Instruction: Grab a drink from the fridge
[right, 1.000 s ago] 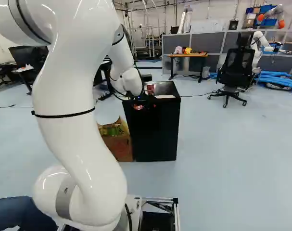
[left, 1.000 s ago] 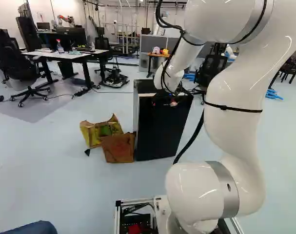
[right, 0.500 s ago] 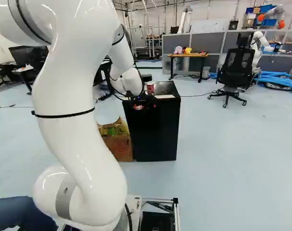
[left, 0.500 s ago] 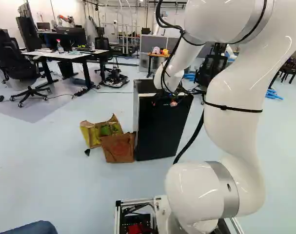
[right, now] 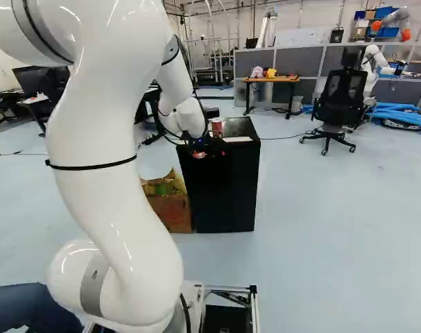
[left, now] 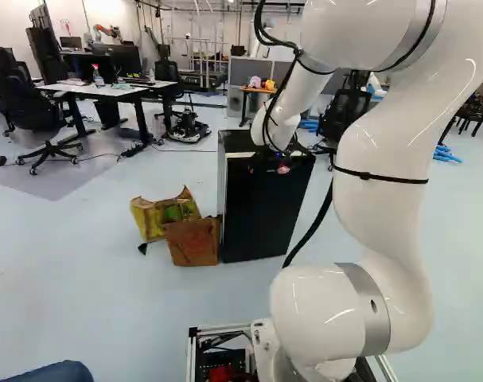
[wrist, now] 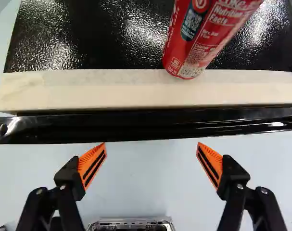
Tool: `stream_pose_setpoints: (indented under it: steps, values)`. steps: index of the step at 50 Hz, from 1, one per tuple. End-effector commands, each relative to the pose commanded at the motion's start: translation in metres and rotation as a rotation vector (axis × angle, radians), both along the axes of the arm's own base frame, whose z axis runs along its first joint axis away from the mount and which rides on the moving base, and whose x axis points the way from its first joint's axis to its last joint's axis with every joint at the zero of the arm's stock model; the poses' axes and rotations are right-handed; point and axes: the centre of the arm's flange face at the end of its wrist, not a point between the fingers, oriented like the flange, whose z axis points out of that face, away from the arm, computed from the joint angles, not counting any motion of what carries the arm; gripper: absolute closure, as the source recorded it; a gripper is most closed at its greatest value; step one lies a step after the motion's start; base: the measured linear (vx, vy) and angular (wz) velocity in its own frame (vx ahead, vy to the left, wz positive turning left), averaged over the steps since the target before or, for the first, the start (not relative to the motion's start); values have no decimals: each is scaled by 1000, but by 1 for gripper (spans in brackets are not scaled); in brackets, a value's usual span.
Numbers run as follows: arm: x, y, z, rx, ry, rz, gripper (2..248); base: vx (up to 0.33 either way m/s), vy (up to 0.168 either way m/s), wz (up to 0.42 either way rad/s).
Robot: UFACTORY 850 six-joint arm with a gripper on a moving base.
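Observation:
At the top front of the black fridge (right: 224, 187) my gripper (right: 200, 148) hangs close to the door's upper edge. The wrist view shows the gripper (wrist: 150, 166) wide open, nothing between its orange pads, with the top edge of the fridge door (wrist: 146, 127) just ahead of the fingertips. A red drink can (wrist: 203, 36) stands on the fridge's top, ahead of the gripper and beyond the pale strip (wrist: 112, 89) along its front. In the right base view the can (right: 216, 126) is beside the wrist. The door looks shut; the fridge's inside is hidden.
A brown cardboard box (left: 193, 241) and a yellow one (left: 163, 213) sit on the floor against the fridge's side. Farther back are desks (left: 118, 89), office chairs (right: 337, 104) and another robot (right: 371, 66). A person's knee (left: 54, 372) shows near the base.
The gripper has shifted very slightly at the fridge's top front. The base, fridge and can stay where they were.

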Motion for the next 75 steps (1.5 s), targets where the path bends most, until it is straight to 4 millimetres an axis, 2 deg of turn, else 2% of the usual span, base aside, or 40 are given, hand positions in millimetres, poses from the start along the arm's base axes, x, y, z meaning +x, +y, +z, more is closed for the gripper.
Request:
stream_pose_setpoints:
  steps: [34,56,75]
  values:
    - [-3,0,-1,2,15,-10,3,0,0,0]
    - [-39,1,0,21,40,-41,3,0,0,0]
    - [-64,7,9,60,-108,-27,3,0,0,0]
